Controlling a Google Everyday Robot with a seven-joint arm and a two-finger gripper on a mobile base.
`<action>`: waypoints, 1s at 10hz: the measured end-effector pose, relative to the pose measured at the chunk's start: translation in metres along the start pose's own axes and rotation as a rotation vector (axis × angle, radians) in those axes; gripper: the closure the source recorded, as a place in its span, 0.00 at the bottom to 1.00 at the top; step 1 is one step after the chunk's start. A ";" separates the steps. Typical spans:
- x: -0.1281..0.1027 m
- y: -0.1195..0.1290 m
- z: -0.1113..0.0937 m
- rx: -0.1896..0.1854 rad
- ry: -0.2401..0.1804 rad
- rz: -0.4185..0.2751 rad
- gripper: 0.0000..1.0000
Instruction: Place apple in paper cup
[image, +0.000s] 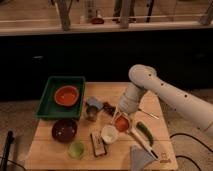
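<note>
The apple (122, 124) is a small orange-red fruit, held low over the wooden table (50, 150) in my gripper (122, 122). The gripper hangs from the white arm (165, 95) that reaches in from the right. The apple is just to the right of the white paper cup (108, 134), close to its rim but outside it. The cup stands upright with its pale inside showing.
A green tray (50, 95) at the left holds an orange bowl (67, 95). A dark bowl (65, 130), a light green cup (76, 149), a metal cup (92, 111), a dark block (98, 145), a green vegetable (144, 133) and a grey cloth (140, 159) lie around the paper cup.
</note>
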 end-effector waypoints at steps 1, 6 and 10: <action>0.000 -0.001 0.000 -0.002 -0.002 -0.004 1.00; -0.002 -0.012 0.007 -0.013 -0.017 -0.026 1.00; -0.003 -0.023 0.014 -0.018 -0.030 -0.029 0.90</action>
